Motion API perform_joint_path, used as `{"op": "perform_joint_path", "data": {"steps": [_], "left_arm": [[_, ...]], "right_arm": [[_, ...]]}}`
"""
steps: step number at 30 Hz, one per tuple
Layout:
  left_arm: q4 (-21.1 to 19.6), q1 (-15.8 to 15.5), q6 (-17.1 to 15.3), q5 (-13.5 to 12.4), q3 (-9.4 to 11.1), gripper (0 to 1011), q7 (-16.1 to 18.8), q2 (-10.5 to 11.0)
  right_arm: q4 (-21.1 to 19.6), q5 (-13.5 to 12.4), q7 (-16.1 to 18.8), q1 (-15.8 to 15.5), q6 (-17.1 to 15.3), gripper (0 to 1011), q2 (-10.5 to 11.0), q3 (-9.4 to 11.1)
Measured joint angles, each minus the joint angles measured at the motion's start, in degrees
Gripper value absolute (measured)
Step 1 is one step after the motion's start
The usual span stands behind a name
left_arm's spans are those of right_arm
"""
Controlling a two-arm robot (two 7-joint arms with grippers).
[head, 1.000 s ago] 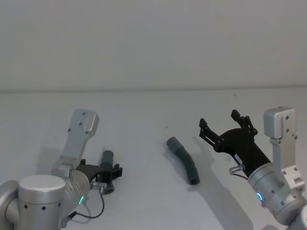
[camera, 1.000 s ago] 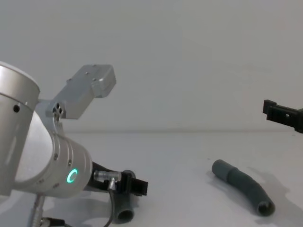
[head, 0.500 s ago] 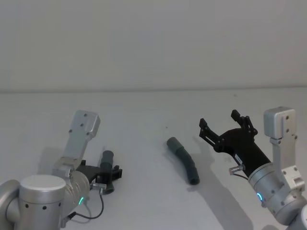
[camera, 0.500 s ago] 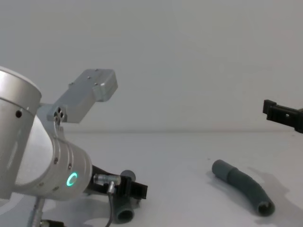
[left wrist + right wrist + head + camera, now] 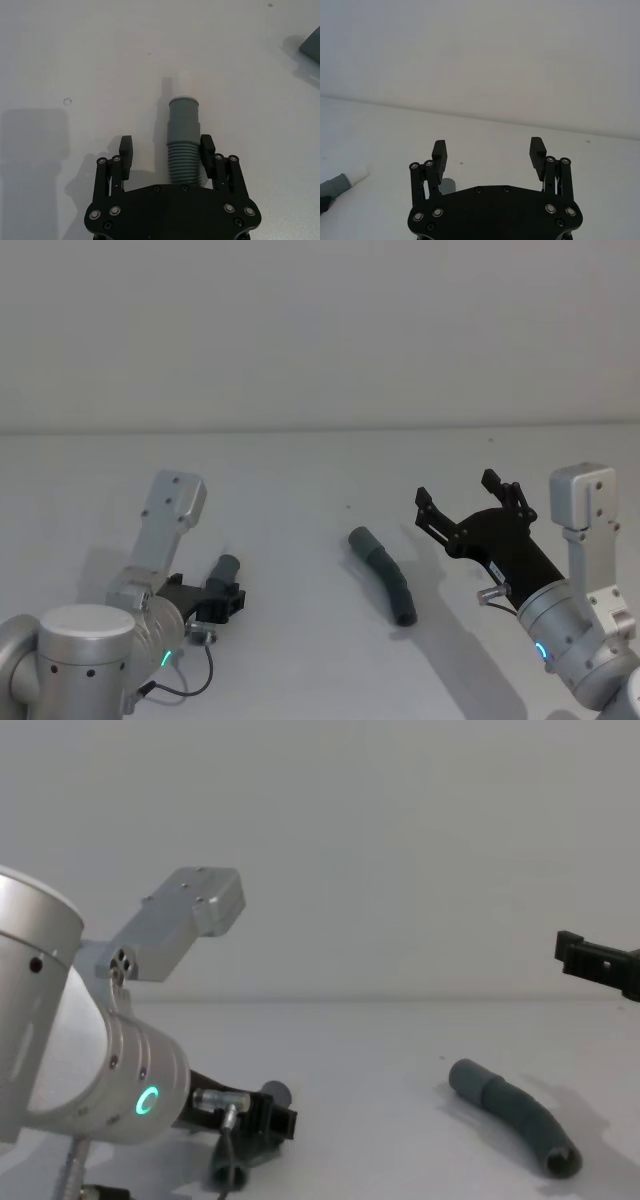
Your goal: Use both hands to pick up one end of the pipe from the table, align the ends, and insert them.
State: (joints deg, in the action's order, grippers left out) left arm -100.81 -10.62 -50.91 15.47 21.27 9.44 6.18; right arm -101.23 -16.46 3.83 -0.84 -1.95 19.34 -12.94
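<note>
Jaws of the left gripper (image 5: 167, 152) stand apart, with 1 finger on each side of the short tube (image 5: 183, 125). One finger sits right against the tube's ribbed part and the other leaves a clear gap, so nothing is clamped. This tube is dark grey: a ribbed stretch lies between the fingers, then a smooth, slightly wider sleeve, then a narrow white tip (image 5: 186, 82) pointing away from the gripper. It lies flat on the white table (image 5: 280, 490).

In the head view the left gripper (image 5: 230, 600) is low in the lower left of the frame, and the short tube (image 5: 226, 568) pokes out just above it. In the chest view the same gripper (image 5: 268, 1122) is at the lower left, down at the table.

The long tube (image 5: 385, 575) lies alone near the middle of the head view, a little right of centre and well apart from the short one. It is dark grey and gently bent, running from upper left to lower right. Its upper-left end is thicker, and in the chest view the long tube (image 5: 515, 1115) shows a hollow mouth at its lower-right end.

The right gripper (image 5: 456, 490) hangs at the right of the head view, above the table and beside the long tube without touching it. Its 2 jaws are spread wide with nothing between them, as the right wrist view of the gripper (image 5: 488, 146) also shows.
</note>
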Motion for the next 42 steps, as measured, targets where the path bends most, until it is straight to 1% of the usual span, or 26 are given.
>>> {"op": "perform_joint_path", "data": {"steps": [2,6,18,42], "left_arm": [[0.0,0.0,0.0,0.0,0.0,766,-0.1,0.0],[0.1,0.0,0.1,0.0,0.1,735,-0.1,0.0],[0.1,-0.1,0.1,0.0,0.1,667,-0.2,0.1],[0.1,0.0,0.1,0.0,0.2,499,-0.3,0.1]], "right_arm": [[0.0,0.0,0.0,0.0,0.0,1004,0.0,0.0],[0.0,0.0,0.0,0.0,0.0,1004,0.0,0.0],[0.0,0.0,0.0,0.0,0.0,1004,0.0,0.0],[0.0,0.0,0.0,0.0,0.0,1004,0.0,0.0]]}}
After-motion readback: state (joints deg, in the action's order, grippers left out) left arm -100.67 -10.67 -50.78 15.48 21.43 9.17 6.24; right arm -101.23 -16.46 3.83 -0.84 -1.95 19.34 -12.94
